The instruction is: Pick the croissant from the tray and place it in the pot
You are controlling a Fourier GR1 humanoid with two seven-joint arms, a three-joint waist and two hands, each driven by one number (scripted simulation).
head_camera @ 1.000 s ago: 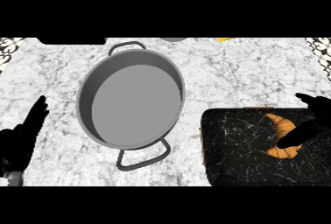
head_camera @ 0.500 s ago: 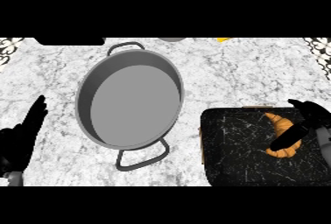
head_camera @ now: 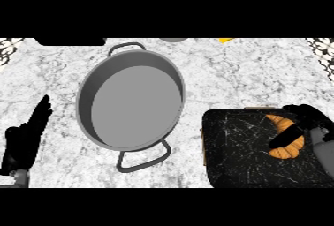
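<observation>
Since the left hand (head_camera: 26, 137) isn't needed for this pick, it rests open at the near left edge, fingers up. The right hand (head_camera: 312, 121) curls round the croissant (head_camera: 284, 152), lying in the tray (head_camera: 241, 150)'s far right part, likely not lifted yet. The pot (head_camera: 130, 103) sits further left on the worktop (head_camera: 248, 75), mouth up, empty, ready to receive.

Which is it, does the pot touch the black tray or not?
Apart. The head view shows a strip of marble counter between the pot and the tray.
</observation>
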